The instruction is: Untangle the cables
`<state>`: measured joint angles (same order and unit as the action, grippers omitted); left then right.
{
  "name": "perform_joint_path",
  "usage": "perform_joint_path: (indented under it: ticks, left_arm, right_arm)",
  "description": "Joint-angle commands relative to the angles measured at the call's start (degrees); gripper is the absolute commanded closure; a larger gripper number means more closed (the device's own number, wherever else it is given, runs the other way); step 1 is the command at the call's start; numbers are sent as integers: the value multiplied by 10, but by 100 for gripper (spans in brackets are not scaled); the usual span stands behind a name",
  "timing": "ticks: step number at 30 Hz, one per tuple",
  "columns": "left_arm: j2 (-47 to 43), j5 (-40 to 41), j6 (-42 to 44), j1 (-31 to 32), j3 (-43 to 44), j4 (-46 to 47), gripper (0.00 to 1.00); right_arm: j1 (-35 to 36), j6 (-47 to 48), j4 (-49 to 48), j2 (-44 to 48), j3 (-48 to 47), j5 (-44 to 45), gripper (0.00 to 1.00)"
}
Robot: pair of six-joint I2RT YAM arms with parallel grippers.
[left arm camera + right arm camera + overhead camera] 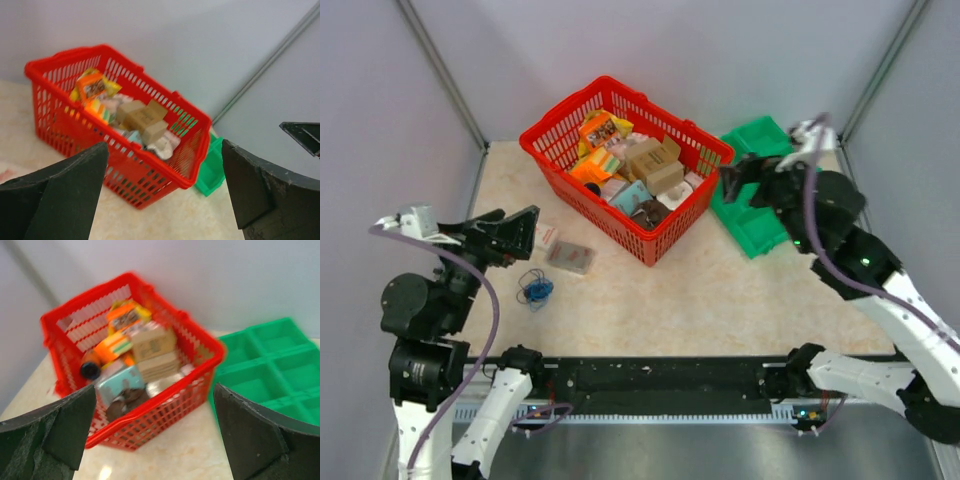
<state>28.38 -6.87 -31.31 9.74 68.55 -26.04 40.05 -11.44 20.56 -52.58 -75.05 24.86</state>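
The cables (pixel 534 290) lie as a small dark and blue tangle on the table at front left, seen only in the top view. My left gripper (pixel 516 236) is open and empty, raised just behind the tangle and pointing at the red basket (pixel 626 165). My right gripper (pixel 740 178) is open and empty, held high at the right beside the basket's right corner. Both wrist views show open jaws with nothing between them, the left (pixel 165 192) and the right (pixel 155 432), and no cables.
The red basket (pixel 120 135), also in the right wrist view (pixel 135 375), holds several boxes and packets. A green compartment tray (pixel 760 190) sits to its right (pixel 265 370). A small flat packet (pixel 570 257) and a card (pixel 547 235) lie left of the basket.
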Motion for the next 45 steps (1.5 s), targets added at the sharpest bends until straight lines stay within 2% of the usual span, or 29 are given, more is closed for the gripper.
perform_joint_path:
  ticks: [1,5,8,12,17,20,25,29,35,36,37,41,44,45]
  left_arm:
    - [-10,103,12,-3,-55,-93,2]
    - [-19,214,-3,-3,-100,-172,2]
    - [-27,277,-33,-3,-132,-214,2]
    - [-47,324,-110,-3,-217,-239,5]
    - [-69,324,-215,-3,-292,-248,9]
    - [-67,298,-230,-3,-315,-212,11]
    - [-8,296,-289,-4,-335,-212,12]
    - [100,272,-299,-9,-335,-172,14]
    - [221,250,-375,-38,-313,-183,23]
    - [233,242,-384,-46,-318,-176,26]
    - [242,230,-391,-54,-329,-166,32]
    - [258,189,-404,-74,-362,-135,82]
    - [239,164,-370,-73,-370,-114,97]
    - [232,147,-350,-73,-365,-110,100]
  right_arm:
    - [110,-11,-3,-109,-44,-23,1]
    - [175,-42,-47,-204,-52,-110,1]
    - [208,-74,-134,-249,-7,-156,1]
    - [250,-110,-249,-323,49,-148,1]
    - [289,-124,-444,-389,147,-116,3]
    - [296,-140,-470,-430,147,-116,10]
    - [320,-117,-457,-472,126,-74,10]
    - [331,-83,-533,-441,192,-73,10]
    - [355,2,-741,-348,356,-75,10]
    - [357,11,-765,-335,378,-75,10]
    - [359,19,-785,-323,394,-74,10]
    - [363,38,-837,-301,436,-54,11]
    - [363,41,-845,-294,448,-32,10]
    - [363,41,-847,-292,452,-18,10]
